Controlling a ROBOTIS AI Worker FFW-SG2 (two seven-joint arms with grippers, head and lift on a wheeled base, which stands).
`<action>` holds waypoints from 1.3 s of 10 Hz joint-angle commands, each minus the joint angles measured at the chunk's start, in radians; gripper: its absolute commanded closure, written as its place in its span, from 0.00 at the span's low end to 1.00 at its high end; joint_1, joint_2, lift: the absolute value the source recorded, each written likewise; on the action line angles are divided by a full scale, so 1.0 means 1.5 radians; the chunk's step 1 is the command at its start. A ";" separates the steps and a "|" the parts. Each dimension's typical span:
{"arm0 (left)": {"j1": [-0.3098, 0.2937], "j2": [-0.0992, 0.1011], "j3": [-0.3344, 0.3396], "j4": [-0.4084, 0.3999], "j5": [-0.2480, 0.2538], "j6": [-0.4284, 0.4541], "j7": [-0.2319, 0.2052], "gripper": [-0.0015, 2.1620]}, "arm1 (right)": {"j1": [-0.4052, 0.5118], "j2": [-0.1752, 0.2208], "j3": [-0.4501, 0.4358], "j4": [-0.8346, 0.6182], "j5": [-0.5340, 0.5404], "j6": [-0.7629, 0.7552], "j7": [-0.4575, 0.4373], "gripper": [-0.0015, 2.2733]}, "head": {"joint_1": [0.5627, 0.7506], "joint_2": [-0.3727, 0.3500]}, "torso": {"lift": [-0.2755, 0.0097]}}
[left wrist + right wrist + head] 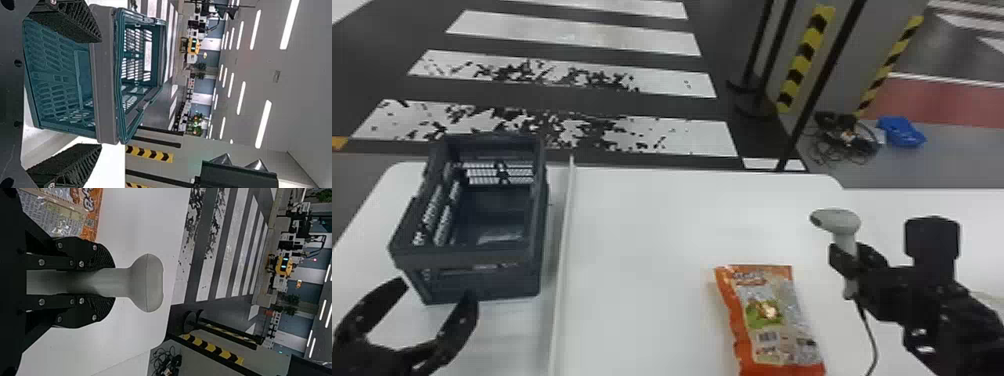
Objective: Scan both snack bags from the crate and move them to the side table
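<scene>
One orange snack bag is lying on the counter, the right gripper holding the scanner nearby, its jaws closed round the handle. The left gripper is hovering at the crate, jaws wide and empty. By my guess the job is running about midway, both transfers remaining; I can't tell whether this bag is scanned or the other is sitting inside.

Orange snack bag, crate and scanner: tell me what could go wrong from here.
The scanner's cable hangs beside the orange snack bag and might catch or drag it as the right gripper moves the scanner.

The bag's glossy, wrinkled film could throw glare and spoil a barcode read.

The left gripper, open at the crate's near end, may bump the wall if it goes straight forward.
</scene>
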 commanded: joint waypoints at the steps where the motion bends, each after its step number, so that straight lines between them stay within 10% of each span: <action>1: 0.000 0.000 -0.001 0.000 0.000 0.000 -0.001 0.02 | -0.032 -0.005 -0.016 0.077 -0.018 -0.029 0.010 0.99 | 0.70 0.25 | 0.62; 13: -0.001 0.000 0.000 0.003 0.000 0.000 -0.001 0.02 | -0.159 -0.051 -0.011 0.386 0.000 -0.060 0.038 0.98 | 0.70 0.10 | 0.62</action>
